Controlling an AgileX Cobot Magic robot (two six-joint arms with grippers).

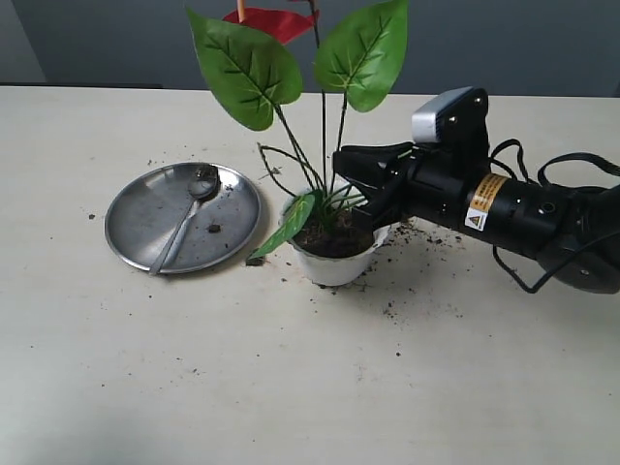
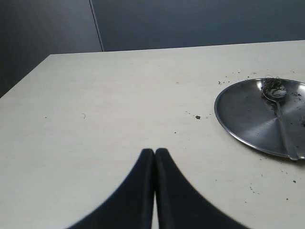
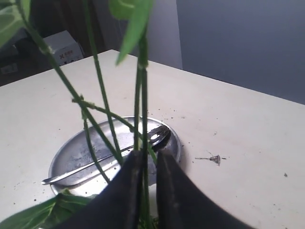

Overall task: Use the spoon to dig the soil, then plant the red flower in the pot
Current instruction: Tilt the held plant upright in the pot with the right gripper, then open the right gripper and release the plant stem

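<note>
One red flower [image 1: 247,68] stands upright in the single white pot [image 1: 334,269] at centre frame, its stems set in the soil [image 1: 334,242]; the right gripper [image 1: 351,189], reaching in from the right, is pinched narrowly on those stems; one spoon [image 1: 184,223] lies on one steel plate [image 1: 145,218] at left; the left gripper [image 2: 154,151], fingers pressed together, holds nothing; loose crumbs dot the table [image 1: 291,387].

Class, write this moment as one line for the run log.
step: planting | right gripper: shut on red flower stems, just above pot | left gripper: shut, empty | spoon: lying on plate
</note>
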